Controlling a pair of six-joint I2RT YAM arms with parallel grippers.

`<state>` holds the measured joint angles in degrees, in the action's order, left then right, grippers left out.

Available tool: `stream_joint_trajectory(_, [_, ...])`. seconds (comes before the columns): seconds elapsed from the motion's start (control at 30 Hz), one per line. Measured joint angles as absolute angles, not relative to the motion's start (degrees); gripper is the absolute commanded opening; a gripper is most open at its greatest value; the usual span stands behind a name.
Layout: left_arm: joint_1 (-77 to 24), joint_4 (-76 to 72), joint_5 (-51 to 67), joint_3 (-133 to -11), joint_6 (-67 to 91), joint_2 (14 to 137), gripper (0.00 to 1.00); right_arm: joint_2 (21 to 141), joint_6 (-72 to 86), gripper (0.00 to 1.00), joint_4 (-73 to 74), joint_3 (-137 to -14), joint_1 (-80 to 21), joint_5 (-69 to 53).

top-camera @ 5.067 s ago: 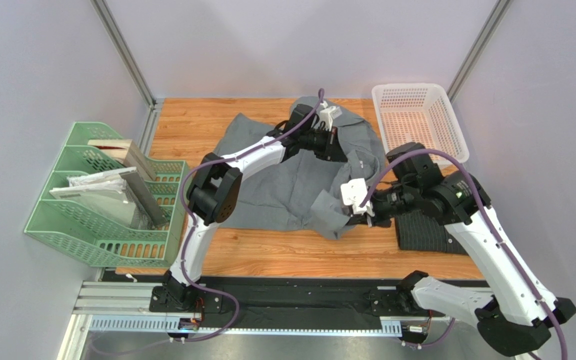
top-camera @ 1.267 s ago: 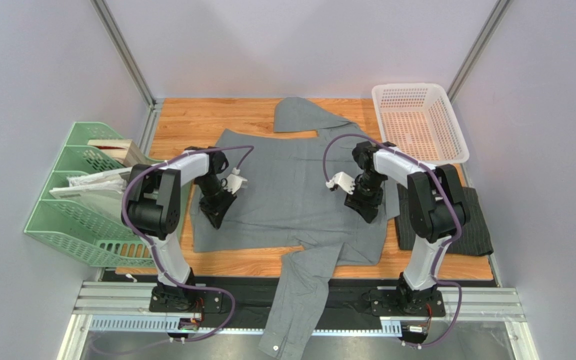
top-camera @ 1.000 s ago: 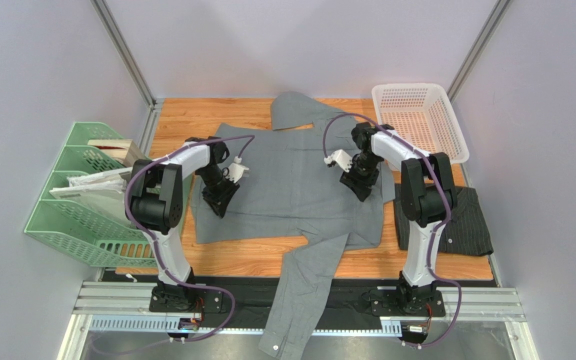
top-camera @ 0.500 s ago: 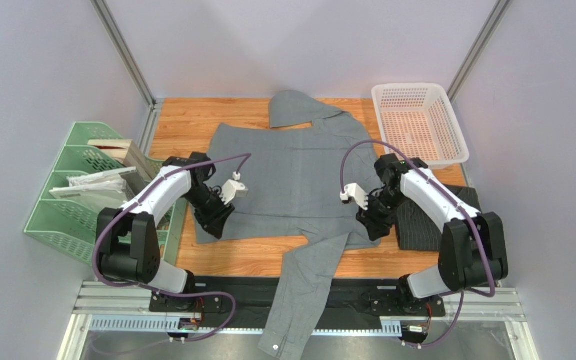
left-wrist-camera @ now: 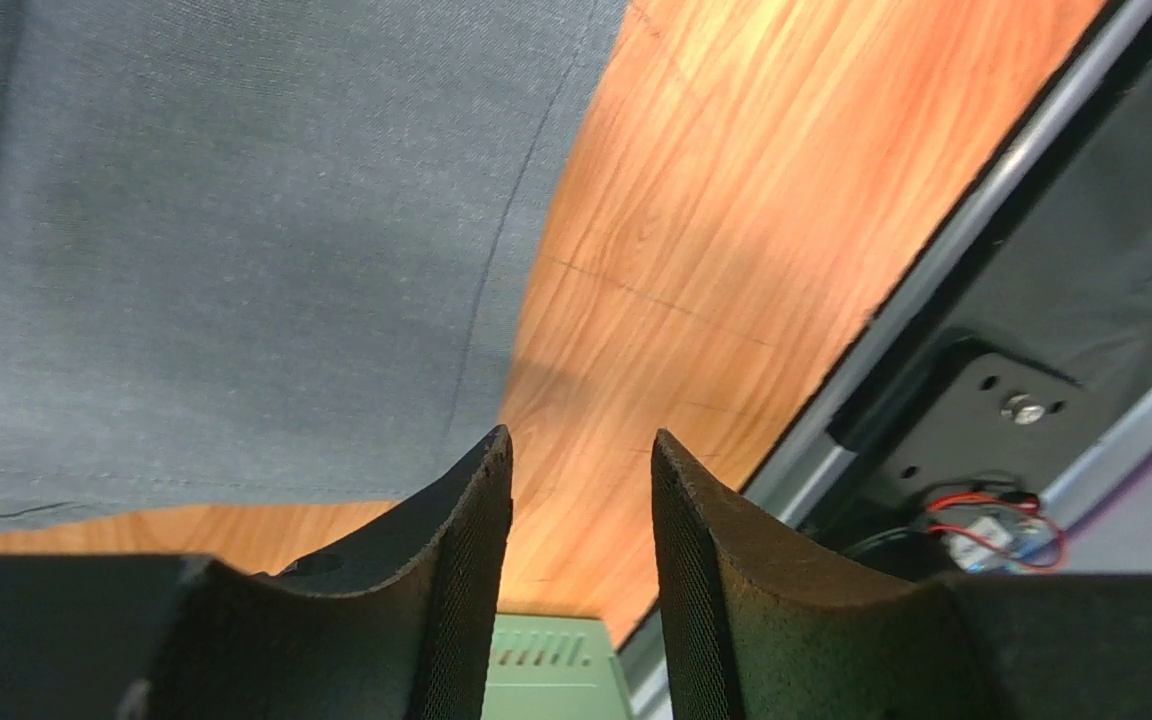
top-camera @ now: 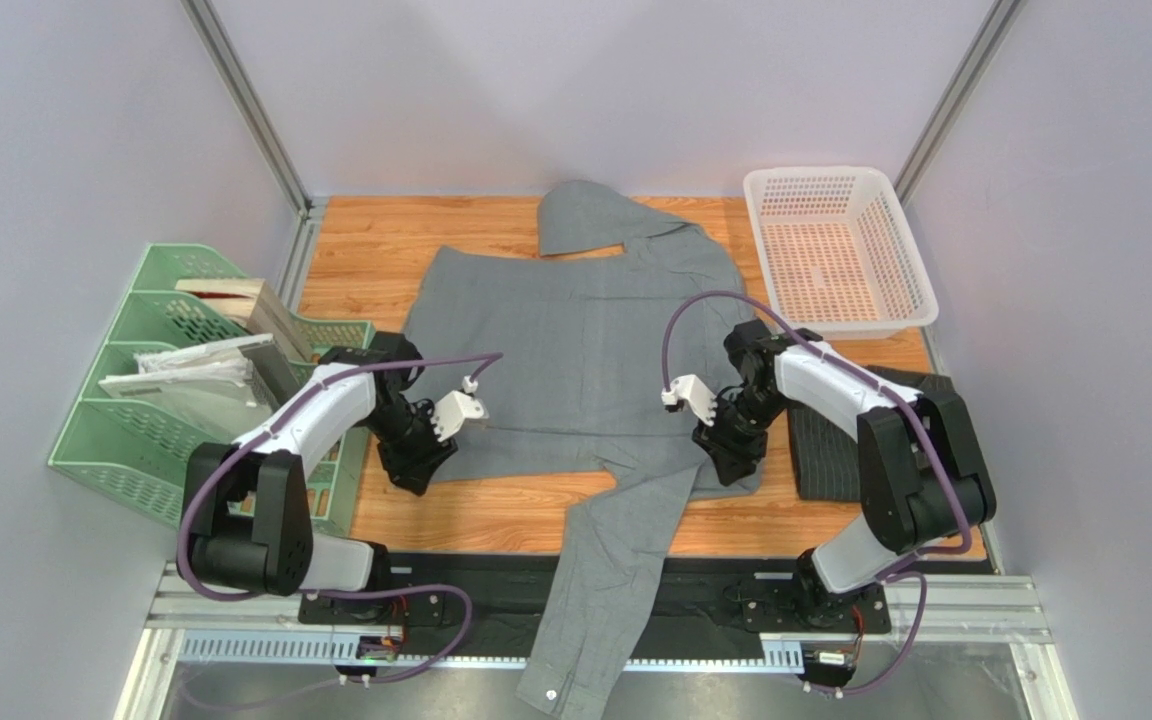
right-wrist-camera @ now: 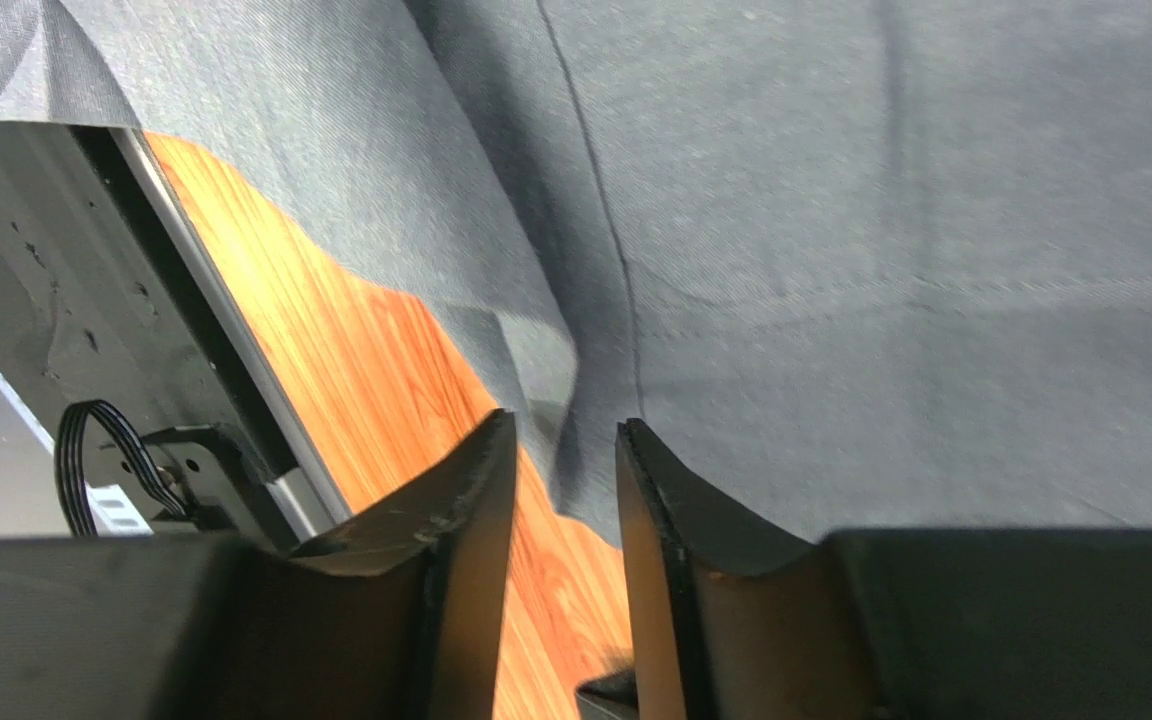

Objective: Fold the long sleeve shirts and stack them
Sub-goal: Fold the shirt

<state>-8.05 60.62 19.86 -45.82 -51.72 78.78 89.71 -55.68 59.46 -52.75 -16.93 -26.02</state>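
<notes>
Left of the basket (top-camera: 835, 248), grey shirt (top-camera: 582, 360): flat on the table (top-camera: 372, 240), 1 sleeve overhanging.
Left claw (top-camera: 414, 465): narrow, empty, slid to the hem corner farthest from the basket.
Right claw (top-camera: 729, 455): narrow, empty, at the nearer corner.
Meaning: smoothing done; I'd fold next.

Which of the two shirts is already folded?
The dark charcoal shirt, on the right: it is a compact folded pile. The grey shirt lies spread open, one sleeve stretched out.

Right claw (right-wrist-camera: 564, 432) — narrowly parted — over grey shirt (right-wrist-camera: 868, 225) (wood table (right-wrist-camera: 387, 375) beneath).
</notes>
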Motion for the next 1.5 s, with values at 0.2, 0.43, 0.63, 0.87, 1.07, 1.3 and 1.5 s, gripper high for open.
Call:
stream_joint_trajectory(0.2, [-8.1, 56.7, 16.4, -43.0, -56.5, 76.6, 0.45, 90.9, -53.1, 0.25, 57.4, -52.2, -18.9, -25.5])
stream_joint_trajectory(0.43, [-8.1, 52.9, 13.2, -40.6, -59.4, 76.8, 0.44, 91.1, -50.8, 0.0, 55.8, -52.1, -19.6, -25.2])
stream_joint_trajectory(0.63, [-8.1, 51.0, 12.9, -40.4, -60.1, 77.6, 0.33, 91.0, -50.6, 0.0, 56.5, -51.9, -19.8, -25.0])
stream_joint_trajectory(0.87, [-8.2, 48.7, 12.1, -38.1, -62.5, 76.1, 0.34, 90.9, -50.3, 0.0, 58.5, -52.5, -19.8, -25.1])
stream_joint_trajectory(1.07, [-8.6, 48.6, 11.8, -36.7, -63.6, 74.2, 0.44, 90.1, -49.3, 0.0, 59.3, -53.4, -19.8, -25.3])
stream_joint_trajectory(1.3, [-11.2, 47.3, 9.1, -34.8, -65.3, 72.0, 0.35, 89.9, -48.9, 0.0, 59.5, -53.4, -19.8, -25.2])
stream_joint_trajectory(1.5, [-16.0, 45.1, 4.4, -30.4, -65.7, 66.5, 0.0, 89.8, -48.8, 0.0, 60.1, -53.7, -19.8, -25.2])
